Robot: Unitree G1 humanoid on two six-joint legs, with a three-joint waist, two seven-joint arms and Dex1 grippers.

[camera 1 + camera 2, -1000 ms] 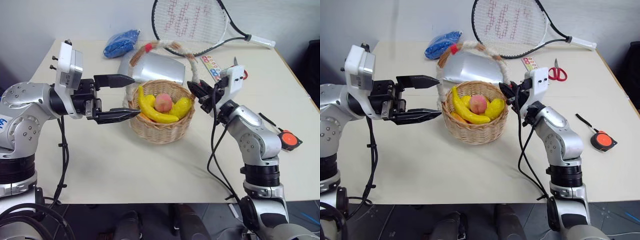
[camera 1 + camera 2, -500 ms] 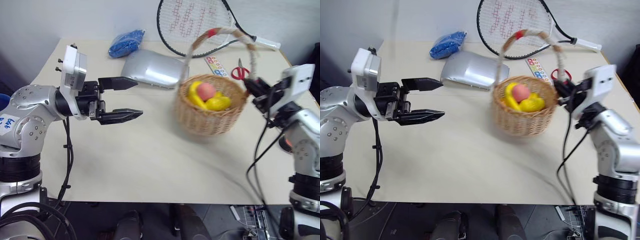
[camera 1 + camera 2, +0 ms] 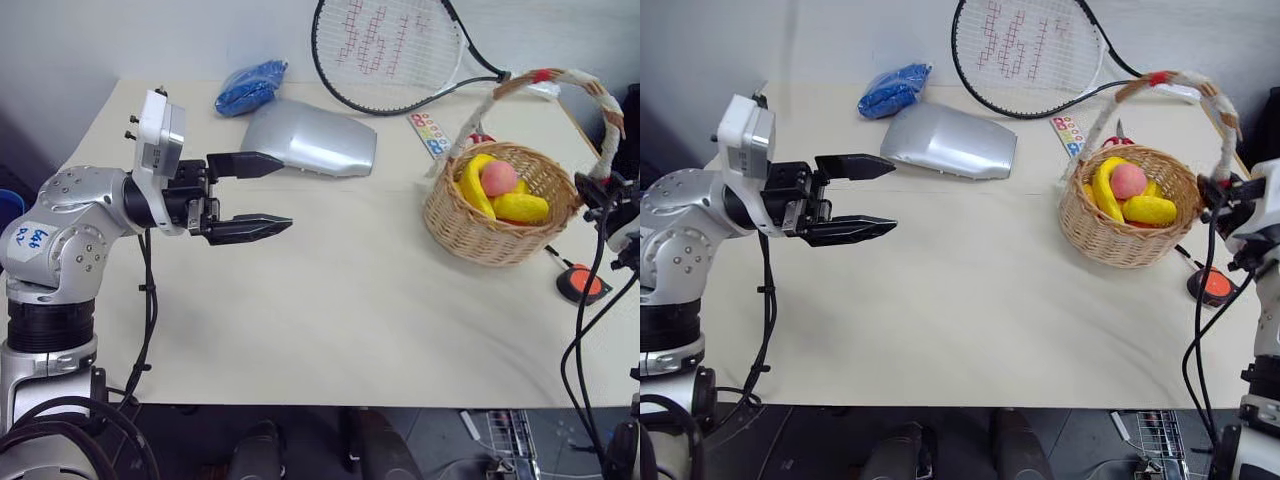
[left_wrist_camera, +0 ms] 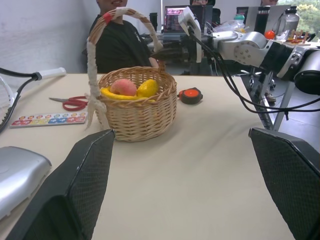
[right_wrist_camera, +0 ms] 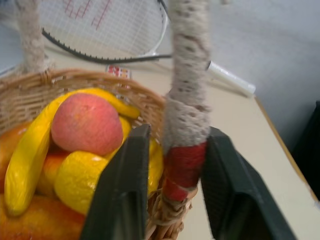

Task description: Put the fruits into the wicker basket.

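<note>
Worktop [image 3: 330,320], beige. Tennis racket [image 3: 385,50] at far edge, silver pouch [image 3: 310,142] far-centre, blue bag [image 3: 250,85] far-left. Wicker basket [image 3: 490,225] sits at right side of worktop, upright, holding banana [image 3: 470,185], peach [image 3: 498,178] and lemon [image 3: 520,207]. Right end effector [image 5: 172,197] straddles the cloth-wrapped handle base at the red tie on the basket's right side; fingers [image 5: 125,195] sit just beside the handle, partly parted, can't tell whether they still clamp it. Left end effector [image 3: 255,195] hovers over left half of worktop, pointing right, spread wide, empty, well apart from basket. Tape measure [image 3: 580,283] near-right of basket. Scissors [image 4: 72,102], colour card [image 3: 430,132] beyond basket.
</note>
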